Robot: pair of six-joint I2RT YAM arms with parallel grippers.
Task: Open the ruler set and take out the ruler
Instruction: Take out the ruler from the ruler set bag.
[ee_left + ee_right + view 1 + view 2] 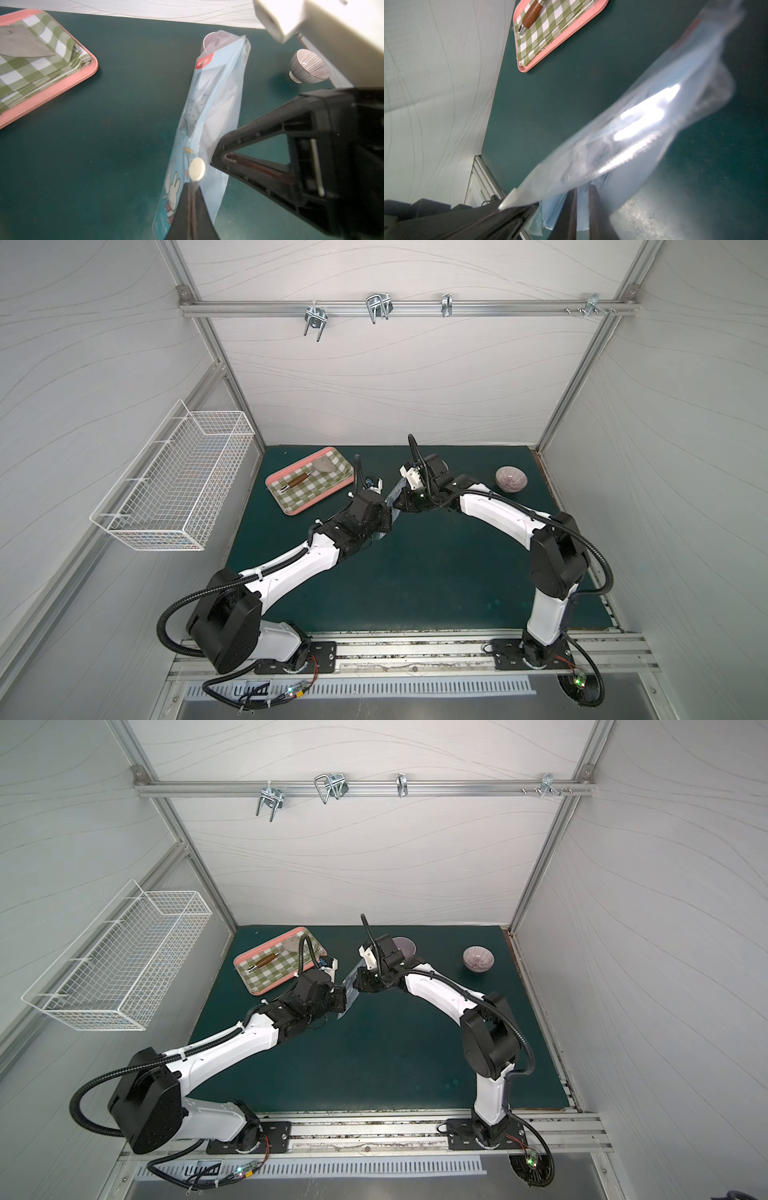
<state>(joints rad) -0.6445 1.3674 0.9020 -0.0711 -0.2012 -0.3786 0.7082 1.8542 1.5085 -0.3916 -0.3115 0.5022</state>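
Note:
The ruler set (pixel 216 99) is a light-blue cartoon-printed card in a clear sleeve, lifted off the green mat between both arms in both top views (pixel 392 499) (pixel 349 986). My left gripper (pixel 192 185) is shut on the sleeve just below its white snap button (pixel 197 168). My right gripper (pixel 582 187) is slightly open at the sleeve's edge and appears black in the left wrist view (pixel 214 163). A clear ruler (pixel 195 108) with scale marks shows through the sleeve. The sleeve (pixel 643 124) is blurred in the right wrist view.
A pink-rimmed tray (pixel 277 497) with a green checked cloth and a wood-handled knife (pixel 297 481) lies at the back left. A striped bowl (pixel 511 480) stands at the back right, and another bowl (pixel 403 946) sits behind the right wrist. A wire basket (pixel 174 481) hangs on the left wall.

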